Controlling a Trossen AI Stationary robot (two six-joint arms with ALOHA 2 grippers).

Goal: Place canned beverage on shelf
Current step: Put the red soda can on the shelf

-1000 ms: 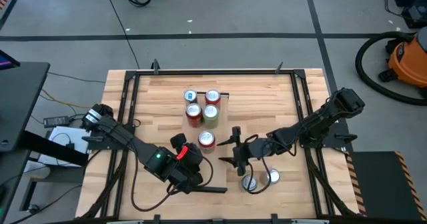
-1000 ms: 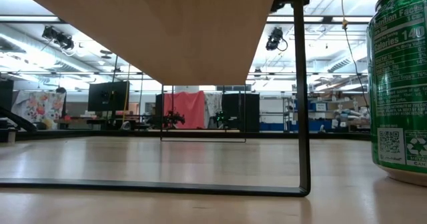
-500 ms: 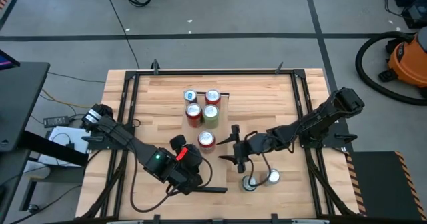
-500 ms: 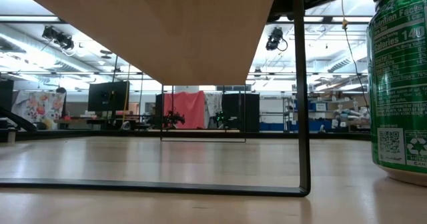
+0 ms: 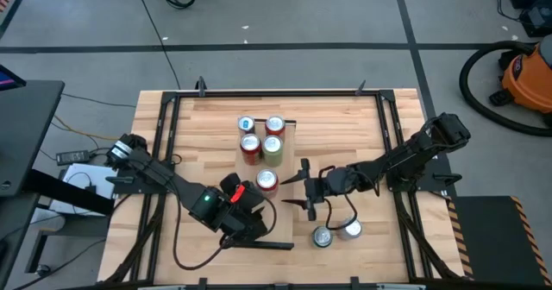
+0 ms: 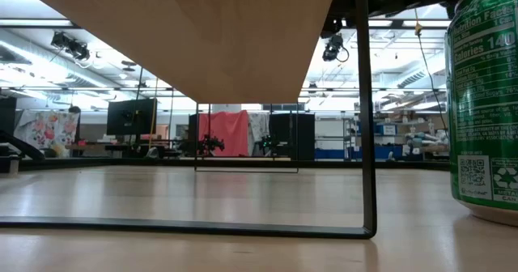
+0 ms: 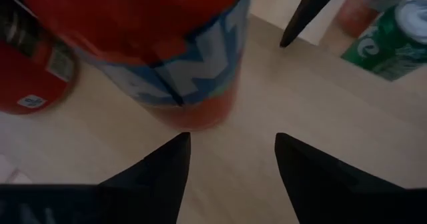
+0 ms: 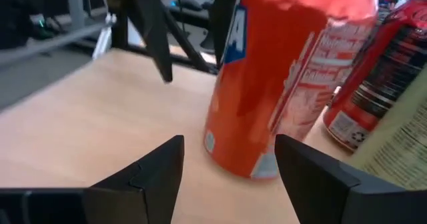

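A red can with a blue band (image 5: pixel 267 180) stands upright by its base on the shelf (image 5: pixel 281 228), a light wood plank with dark trim (image 5: pixel 272 245) at its near end. My left gripper (image 7: pixel 230 141) is open just near-left of this can (image 7: pixel 167 51), touching nothing. My right gripper (image 5: pixel 305 187) is open just right of the same can (image 8: pixel 280 84), its fingers clear of it. Several more cans (image 5: pixel 261 135) stand at the shelf's far end. The low view looks under the shelf (image 6: pixel 186 29).
Two cans with silver tops (image 5: pixel 335 232) stand on the table near-right of the shelf; one green can (image 6: pixel 486 102) shows large in the low view. The shelf's black leg (image 6: pixel 368 142) stands on the tabletop. A black frame (image 5: pixel 172 135) borders the table.
My right gripper has moved a little toward the table's far edge, away from the two silver-topped cans and up beside the red can, staying open.
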